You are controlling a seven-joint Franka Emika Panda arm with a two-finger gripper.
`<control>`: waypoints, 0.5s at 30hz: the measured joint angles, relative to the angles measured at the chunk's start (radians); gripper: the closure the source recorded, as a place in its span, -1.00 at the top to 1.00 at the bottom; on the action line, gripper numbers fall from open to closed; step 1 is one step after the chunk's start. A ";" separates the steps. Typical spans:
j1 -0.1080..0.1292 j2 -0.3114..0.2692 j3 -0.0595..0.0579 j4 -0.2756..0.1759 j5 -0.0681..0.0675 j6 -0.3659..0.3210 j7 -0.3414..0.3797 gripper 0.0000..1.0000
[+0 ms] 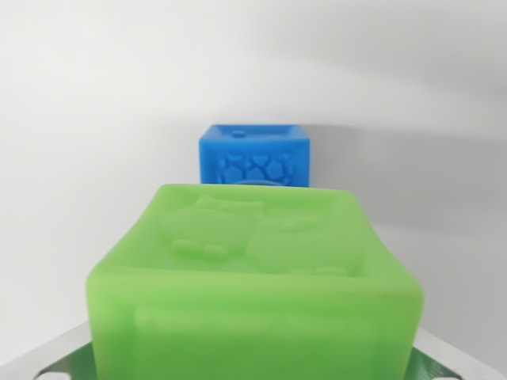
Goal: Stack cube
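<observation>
A large green cube [253, 277] with raised animal shapes on its top face fills the lower half of the wrist view, very close to the camera. It sits between the two grey fingers of my gripper [253, 366], whose tips show only at the bottom left [47, 358] and bottom right corners; the gripper is shut on it. Behind it, a smaller-looking blue cube [253, 155] with a patterned front face stands on the white surface, its lower edge hidden by the green cube.
The white surface [95, 119] spreads out on all sides of the blue cube, with soft shadows to the wrist view's right.
</observation>
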 joint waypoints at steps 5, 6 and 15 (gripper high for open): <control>0.000 0.027 0.000 -0.003 0.002 0.031 0.000 -1.00; 0.000 0.033 0.000 -0.003 0.002 0.038 -0.001 -1.00; 0.000 0.087 0.002 -0.003 0.008 0.090 -0.004 -1.00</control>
